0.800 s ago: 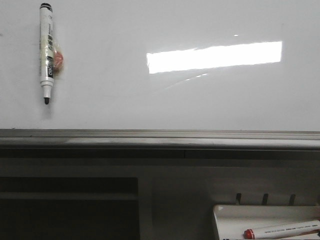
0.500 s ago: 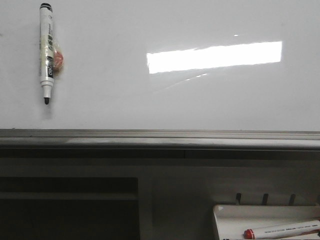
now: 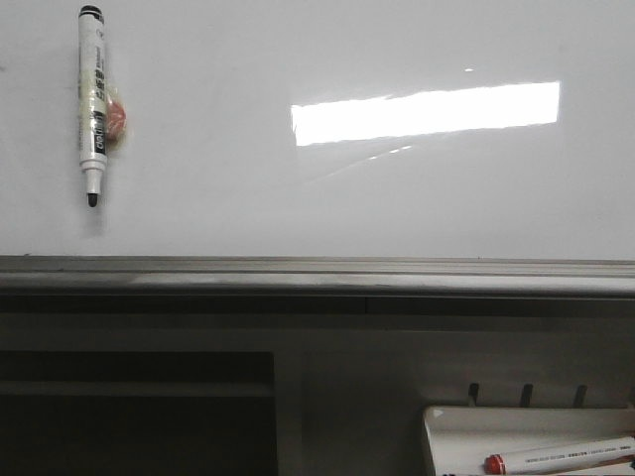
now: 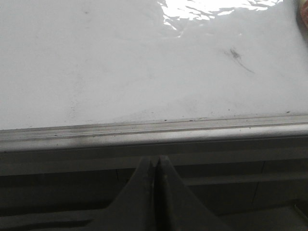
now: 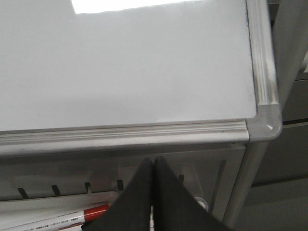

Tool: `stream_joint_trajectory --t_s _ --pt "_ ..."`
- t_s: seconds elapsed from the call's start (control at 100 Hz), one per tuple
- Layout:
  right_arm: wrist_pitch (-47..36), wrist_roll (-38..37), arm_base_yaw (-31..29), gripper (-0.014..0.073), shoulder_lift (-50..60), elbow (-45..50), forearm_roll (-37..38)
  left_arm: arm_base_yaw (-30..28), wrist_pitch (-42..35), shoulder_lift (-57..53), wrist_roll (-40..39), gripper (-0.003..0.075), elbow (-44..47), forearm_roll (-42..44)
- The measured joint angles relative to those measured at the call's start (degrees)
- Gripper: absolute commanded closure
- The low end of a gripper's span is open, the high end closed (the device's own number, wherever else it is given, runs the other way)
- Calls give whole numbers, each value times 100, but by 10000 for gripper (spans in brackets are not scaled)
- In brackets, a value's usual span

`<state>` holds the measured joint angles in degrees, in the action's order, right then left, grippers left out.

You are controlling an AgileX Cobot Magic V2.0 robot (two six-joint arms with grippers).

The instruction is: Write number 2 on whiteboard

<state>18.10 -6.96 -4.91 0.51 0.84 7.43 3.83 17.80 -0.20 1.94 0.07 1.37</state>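
Closed left end effector [image 4: 155, 166], whiteboard [image 4: 120, 72], possibly smudged

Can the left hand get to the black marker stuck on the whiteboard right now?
Probably yes. The left hand sits shut and empty below the whiteboard rail, and nothing blocks the board face up to the black marker. It must open first.

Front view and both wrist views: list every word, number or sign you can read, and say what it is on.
No text can be read.
Black marker hanging on the whiteboard: dark print along its barrel, too small and blurred to read.
Red-capped marker in the white tray: a line of fine print on its barrel, too small to read.
Whiteboard: nothing written on it, no number 2 yet, only faint smudges.
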Motion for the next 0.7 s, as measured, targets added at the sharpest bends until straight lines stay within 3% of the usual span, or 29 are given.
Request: stream_joint_trajectory --t_s 0.17,0.31,0.44,0.7 --pt "-121 0 0 654 0 0 0 0 -1025 0 0 741 0 -382" --pt "-972 0 0 654 0 0 0 0 -1780 0 0 741 0 -467" --pt "-1810 0 0 654 0 0 0 0 -1918 0 0 741 0 -487" --pt "-2328 0 0 654 0 0 0 0 -1997 0 0 741 0 -487"
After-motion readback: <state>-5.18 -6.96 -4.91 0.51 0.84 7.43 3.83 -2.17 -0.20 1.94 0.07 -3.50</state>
